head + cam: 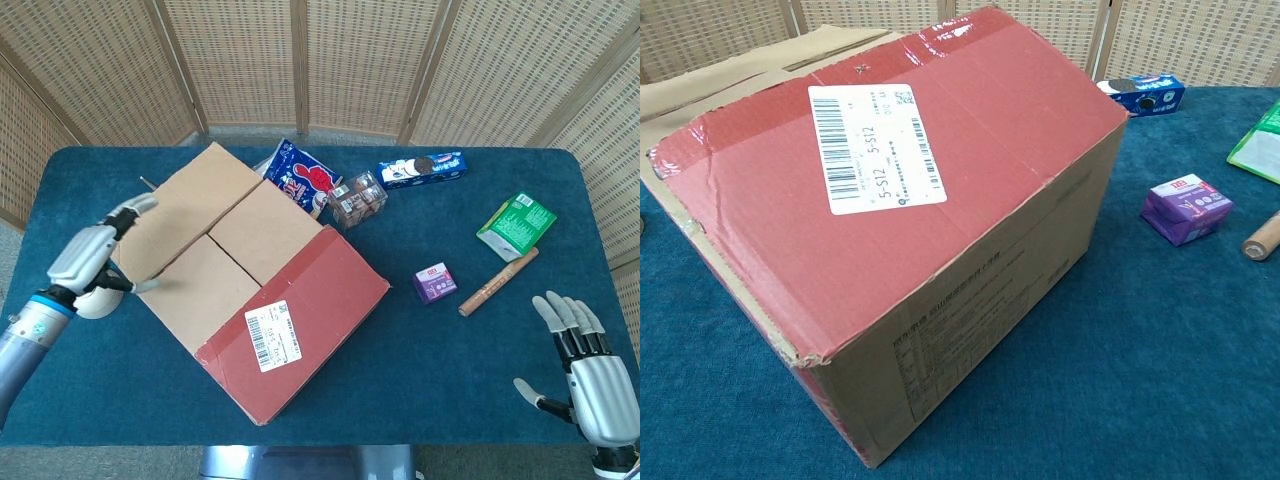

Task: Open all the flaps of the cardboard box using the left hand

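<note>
The cardboard box [270, 290] stands in the middle of the blue table, filling the chest view [940, 220]. Its red-taped flap [295, 325] with a white label lies flat over the near-right half. Two inner flaps [262, 232] lie flat beside it. The far-left flap [190, 200] is folded outward and low; its tan edge shows in the chest view [740, 65]. My left hand [95, 255] is at that flap's outer corner, fingers [135, 207] stretched along its edge, holding nothing. My right hand [588, 372] hovers open at the near right, fingers spread.
A white ball [95, 303] sits partly behind my left hand. Behind the box are a blue snack bag [300, 178], a clear sweets box [358, 198] and a cookie pack [422, 168]. To the right lie a green packet [516, 225], a purple box [435, 283] and a brown tube [498, 282].
</note>
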You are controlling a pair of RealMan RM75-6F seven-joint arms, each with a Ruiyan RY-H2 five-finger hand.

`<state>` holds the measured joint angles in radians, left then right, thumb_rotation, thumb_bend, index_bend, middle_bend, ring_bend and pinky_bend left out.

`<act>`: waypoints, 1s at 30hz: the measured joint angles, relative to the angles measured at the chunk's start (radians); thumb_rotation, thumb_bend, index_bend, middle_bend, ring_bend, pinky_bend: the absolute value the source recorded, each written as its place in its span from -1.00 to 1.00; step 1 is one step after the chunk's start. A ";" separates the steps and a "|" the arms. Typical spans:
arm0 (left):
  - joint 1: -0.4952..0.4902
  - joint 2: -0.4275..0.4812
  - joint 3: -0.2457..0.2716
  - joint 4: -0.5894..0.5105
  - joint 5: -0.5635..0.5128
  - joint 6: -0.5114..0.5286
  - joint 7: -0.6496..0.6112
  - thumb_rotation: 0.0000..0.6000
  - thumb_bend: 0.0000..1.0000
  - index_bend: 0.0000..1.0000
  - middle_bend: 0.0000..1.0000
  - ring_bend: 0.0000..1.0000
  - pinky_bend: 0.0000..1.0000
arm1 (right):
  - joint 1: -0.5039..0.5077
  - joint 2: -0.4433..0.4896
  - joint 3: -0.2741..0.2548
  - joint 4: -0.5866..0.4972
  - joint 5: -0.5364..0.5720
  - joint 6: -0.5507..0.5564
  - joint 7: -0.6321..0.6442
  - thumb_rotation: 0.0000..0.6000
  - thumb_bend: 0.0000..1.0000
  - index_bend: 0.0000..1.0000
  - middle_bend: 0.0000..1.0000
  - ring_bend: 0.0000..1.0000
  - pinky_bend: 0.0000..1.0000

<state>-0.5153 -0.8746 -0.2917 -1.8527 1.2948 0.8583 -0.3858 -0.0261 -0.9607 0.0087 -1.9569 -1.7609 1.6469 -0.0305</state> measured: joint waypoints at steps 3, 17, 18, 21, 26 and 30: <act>-0.033 0.024 -0.008 -0.028 -0.006 -0.067 -0.089 1.00 -1.00 -0.85 -0.90 -0.72 -0.48 | 0.000 -0.001 0.000 0.000 0.001 0.000 -0.001 1.00 -0.73 -1.00 -1.00 -1.00 -0.92; -0.141 0.009 -0.044 -0.101 0.026 -0.179 -0.303 1.00 -1.00 -0.81 -0.74 -0.58 -0.23 | 0.003 0.004 0.004 0.003 0.012 -0.001 0.019 1.00 -0.73 -1.00 -1.00 -1.00 -0.92; -0.146 0.008 -0.041 -0.101 0.020 -0.177 -0.265 1.00 -1.00 -0.81 -0.74 -0.60 -0.23 | 0.003 0.005 0.004 0.003 0.012 0.000 0.022 1.00 -0.73 -1.00 -1.00 -1.00 -0.92; -0.158 0.002 -0.031 -0.101 -0.005 -0.164 -0.147 1.00 -1.00 -0.81 -0.75 -0.64 -0.25 | 0.003 0.009 0.006 0.004 0.015 0.002 0.033 1.00 -0.73 -1.00 -1.00 -1.00 -0.92; -0.177 -0.021 -0.008 -0.100 -0.066 -0.121 0.061 1.00 -1.00 -0.93 -0.99 -0.93 -0.43 | 0.005 0.011 0.004 0.005 0.012 -0.001 0.036 1.00 -0.73 -1.00 -1.00 -1.00 -0.92; -0.193 -0.079 0.015 -0.095 -0.120 -0.046 0.243 1.00 -1.00 -1.00 -1.00 -1.00 -0.79 | 0.004 0.010 0.004 0.005 0.009 0.001 0.032 1.00 -0.73 -1.00 -1.00 -1.00 -0.92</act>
<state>-0.7083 -0.9533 -0.2771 -1.9472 1.1750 0.8124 -0.1427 -0.0221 -0.9507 0.0125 -1.9518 -1.7516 1.6476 0.0015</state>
